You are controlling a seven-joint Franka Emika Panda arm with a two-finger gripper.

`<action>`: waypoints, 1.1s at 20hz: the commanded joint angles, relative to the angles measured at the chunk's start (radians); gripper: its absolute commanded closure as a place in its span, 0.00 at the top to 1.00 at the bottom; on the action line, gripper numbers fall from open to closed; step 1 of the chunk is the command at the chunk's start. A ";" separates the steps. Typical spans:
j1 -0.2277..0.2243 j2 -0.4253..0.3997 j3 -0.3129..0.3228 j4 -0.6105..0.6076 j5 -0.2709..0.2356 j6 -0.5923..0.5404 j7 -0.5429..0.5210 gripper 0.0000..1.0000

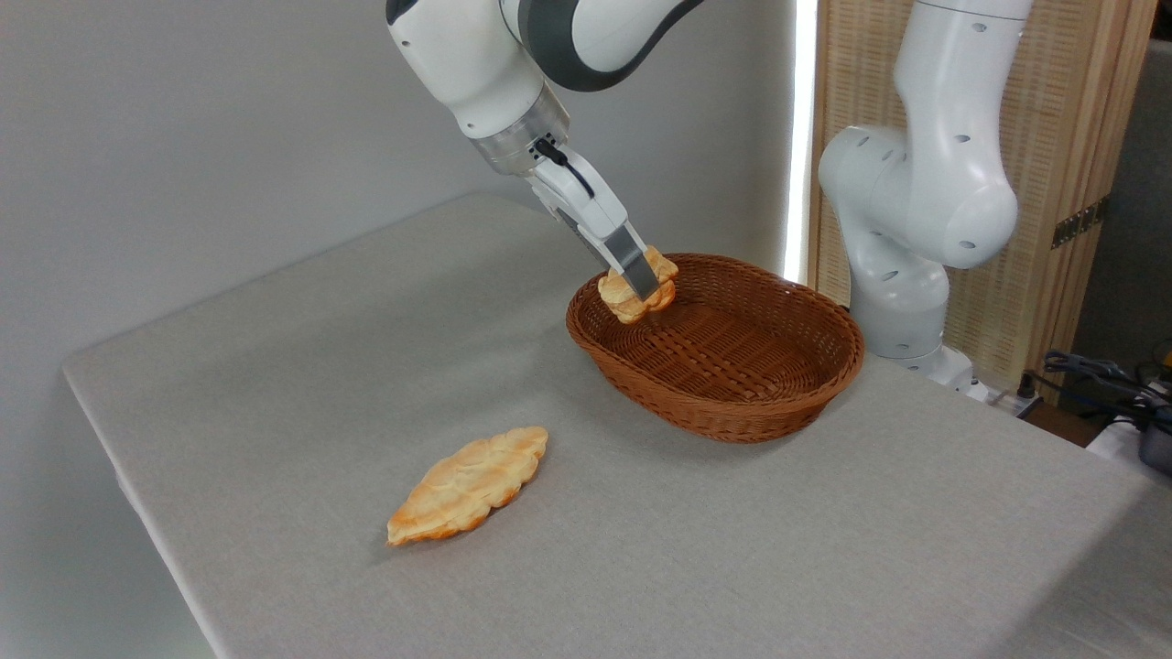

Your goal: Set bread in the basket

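The bread (623,299), a small golden-orange bun with a pale lumpy top, hangs in the air over the left rim of the basket (732,416). My gripper (645,282) is shut on the bread, its grey fingers clamping it from both sides. The basket is an oval, reddish-brown wicker one, standing toward the back of the table, just right of centre, with nothing lying inside it. The bun sits just above the basket's far-left inner wall, not touching the bottom.
A longer, flat leaf-shaped golden pastry (469,484) lies on the grey tablecloth near the front left. The arm's white base (902,275) stands behind the basket at the right. Cables (1108,380) lie at the far right edge.
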 commanded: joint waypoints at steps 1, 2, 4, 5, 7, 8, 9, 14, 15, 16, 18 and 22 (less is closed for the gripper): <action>-0.008 -0.003 0.007 0.002 -0.015 0.017 0.011 1.00; -0.009 -0.003 0.007 0.002 -0.015 0.019 0.011 1.00; -0.020 -0.003 0.007 0.003 -0.015 0.021 0.011 1.00; -0.022 -0.003 0.005 0.003 -0.015 0.022 0.011 1.00; -0.022 -0.003 0.007 0.005 -0.017 0.027 0.011 1.00; -0.022 -0.003 0.007 0.006 -0.017 0.036 0.011 1.00; -0.022 -0.003 0.007 0.009 -0.017 0.040 0.011 1.00; -0.012 -0.003 0.021 0.068 -0.012 0.175 0.011 1.00; -0.006 -0.003 0.022 0.078 -0.011 0.210 0.011 1.00; -0.006 -0.003 0.028 0.084 -0.009 0.231 0.011 1.00; -0.006 -0.003 0.062 0.104 -0.007 0.296 0.009 1.00; -0.006 0.008 0.113 0.144 -0.004 0.350 0.011 1.00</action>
